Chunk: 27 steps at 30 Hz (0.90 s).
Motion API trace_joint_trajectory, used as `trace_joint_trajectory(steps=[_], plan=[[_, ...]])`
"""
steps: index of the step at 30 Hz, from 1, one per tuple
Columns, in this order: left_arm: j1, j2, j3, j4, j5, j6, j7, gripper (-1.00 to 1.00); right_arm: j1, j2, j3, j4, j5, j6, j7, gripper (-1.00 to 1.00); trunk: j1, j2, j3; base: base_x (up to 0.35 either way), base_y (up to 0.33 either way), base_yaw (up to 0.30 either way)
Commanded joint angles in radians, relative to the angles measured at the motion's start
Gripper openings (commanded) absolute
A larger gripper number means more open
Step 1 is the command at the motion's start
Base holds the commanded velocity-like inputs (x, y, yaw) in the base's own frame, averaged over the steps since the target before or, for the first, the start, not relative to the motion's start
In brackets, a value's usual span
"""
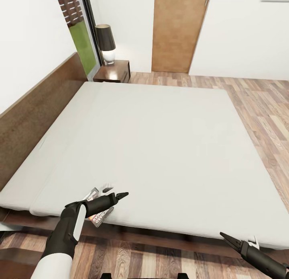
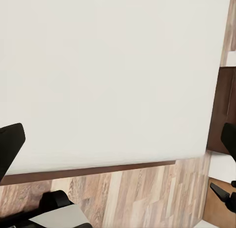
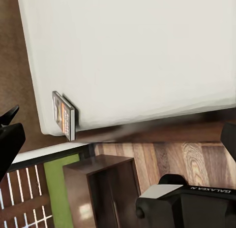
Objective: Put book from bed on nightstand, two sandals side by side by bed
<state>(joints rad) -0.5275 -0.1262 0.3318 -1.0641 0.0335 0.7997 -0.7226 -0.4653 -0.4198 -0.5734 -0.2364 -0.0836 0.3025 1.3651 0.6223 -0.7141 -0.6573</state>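
At the near edge of the bed point(image 1: 160, 142), we found the book point(image 1: 100, 216) tilted against the off-white mattress, close to the corner nearest the headboard point(image 1: 36, 118). Our left gripper point(image 1: 122, 195) hovered to the side of the book, the dark forearm covering most of its cover; only slivers with orange-red and white lettering showed on either side of the arm. We could not tell from the head view whether the left jaws were released or clenched. From the left wrist view the two finger tips point(image 2: 10, 144) stood far apart at opposite edges of the frame, with bare mattress between them, so we read the left jaws as released and grasping nothing.

Our right gripper point(image 1: 226, 238) hung low beside the bed's near edge, over the wood-plank floor point(image 1: 257, 102), well apart from the book. Its finger tips looked slightly parted, and the right wrist view showed them wide apart with nothing held.

From the right wrist view we saw the book point(image 3: 64, 114) at the mattress edge, with a dark wooden nightstand point(image 3: 103, 188) just beyond that corner of the bed.

Across the room, a second nightstand point(image 1: 114, 71) stood at the far end of the headboard, carrying a lamp point(image 1: 105, 44). A brown door point(image 1: 178, 29) was set in the white wall beyond it.
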Motion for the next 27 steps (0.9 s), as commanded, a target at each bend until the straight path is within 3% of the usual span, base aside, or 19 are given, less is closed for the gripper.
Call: trace_joint_trajectory(steps=[1,11,21,27], plan=[[-0.001,-0.001,0.004,0.0,0.003,0.009,-0.002,1.0,0.0,0.0,0.003,0.001,-0.007,0.01,0.002,1.0,0.0,-0.001,-0.001,0.0,0.0,0.0],[-0.001,-0.001,0.003,0.0,0.004,0.009,-0.004,1.0,0.001,0.0,0.003,0.001,-0.007,0.01,0.003,1.0,0.0,-0.001,-0.001,-0.185,0.0,0.0],[-0.001,-0.001,0.003,0.0,0.003,0.009,-0.004,1.0,0.0,0.0,0.003,0.002,-0.007,0.01,0.003,1.0,0.0,-0.001,-0.001,-0.026,0.0,0.0],[-0.001,-0.001,0.003,0.0,0.004,0.009,-0.005,1.0,0.0,0.0,0.003,0.004,-0.007,0.01,0.002,1.0,0.0,-0.001,-0.001,-0.257,0.0,0.0]])
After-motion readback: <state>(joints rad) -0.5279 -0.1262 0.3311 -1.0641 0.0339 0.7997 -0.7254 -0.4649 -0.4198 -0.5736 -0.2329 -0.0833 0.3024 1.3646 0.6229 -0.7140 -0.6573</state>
